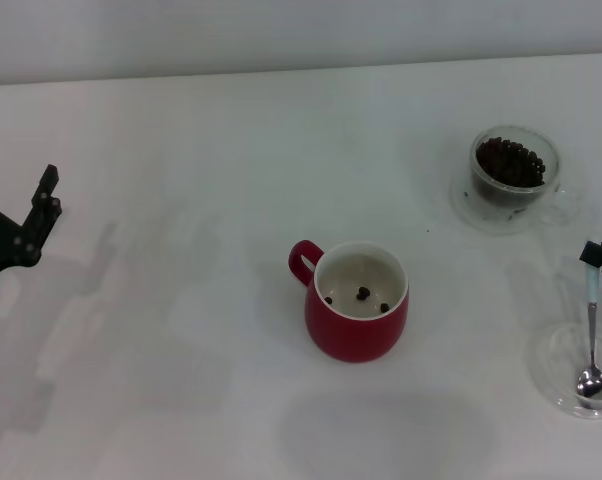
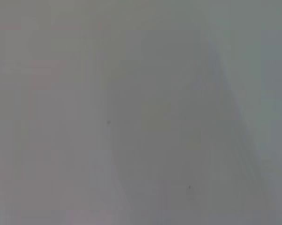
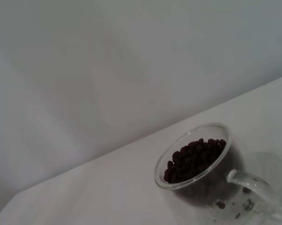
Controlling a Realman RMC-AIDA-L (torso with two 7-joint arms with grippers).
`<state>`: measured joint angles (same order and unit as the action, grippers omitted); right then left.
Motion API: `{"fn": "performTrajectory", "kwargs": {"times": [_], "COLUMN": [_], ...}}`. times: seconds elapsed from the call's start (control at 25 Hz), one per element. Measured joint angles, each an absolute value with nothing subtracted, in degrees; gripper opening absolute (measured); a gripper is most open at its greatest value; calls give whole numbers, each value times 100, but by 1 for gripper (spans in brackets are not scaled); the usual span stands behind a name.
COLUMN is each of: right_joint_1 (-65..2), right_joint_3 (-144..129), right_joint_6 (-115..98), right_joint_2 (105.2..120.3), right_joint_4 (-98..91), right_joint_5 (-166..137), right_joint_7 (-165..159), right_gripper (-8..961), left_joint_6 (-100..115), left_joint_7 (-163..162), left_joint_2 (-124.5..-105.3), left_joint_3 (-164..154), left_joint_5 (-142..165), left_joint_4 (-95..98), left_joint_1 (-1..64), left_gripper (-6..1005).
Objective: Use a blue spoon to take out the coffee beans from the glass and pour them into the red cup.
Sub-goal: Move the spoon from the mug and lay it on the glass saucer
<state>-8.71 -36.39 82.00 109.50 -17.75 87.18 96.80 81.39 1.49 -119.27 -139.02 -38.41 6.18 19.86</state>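
Note:
The red cup stands mid-table, handle to its left, with three coffee beans on its white inside. The glass, on its clear saucer base, stands at the far right and holds a heap of dark beans; it also shows in the right wrist view. The blue spoon is at the right edge, its metal bowl resting in a flat clear dish. My right gripper is shut on the pale-blue handle's top. My left gripper is open and empty at the far left.
White tabletop with a pale wall along its back edge. The left wrist view shows only bare surface. The right gripper is mostly cut off by the head view's right edge.

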Motion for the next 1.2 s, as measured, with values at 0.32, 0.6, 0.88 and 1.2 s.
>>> {"fn": "performTrajectory", "kwargs": {"times": [0.32, 0.6, 0.88, 1.2], "right_joint_1": [-904, -895, -901, -907], "right_joint_3": [-3635, -3606, -3601, -3587], "right_joint_6": [8200, 8200, 8204, 8212], "right_joint_2": [10950, 10951, 10951, 10951], "right_joint_4": [-1775, -1775, -1775, -1775], "right_joint_5": [8571, 8557, 8552, 8551], "right_joint_7": [9677, 9679, 9678, 9668], "right_gripper": [167, 167, 167, 167], "left_joint_6": [8139, 8139, 8142, 8156], "left_joint_7": [149, 149, 149, 149], "left_joint_2": [-11927, -11926, -11926, -11926], "left_joint_3": [-13905, -13906, -13913, -13913], "left_joint_5": [-3831, -3819, -3814, -3811], "left_joint_4": [624, 624, 624, 624], "left_joint_1": [1986, 1986, 1986, 2006], "left_gripper": [646, 646, 647, 649]}}
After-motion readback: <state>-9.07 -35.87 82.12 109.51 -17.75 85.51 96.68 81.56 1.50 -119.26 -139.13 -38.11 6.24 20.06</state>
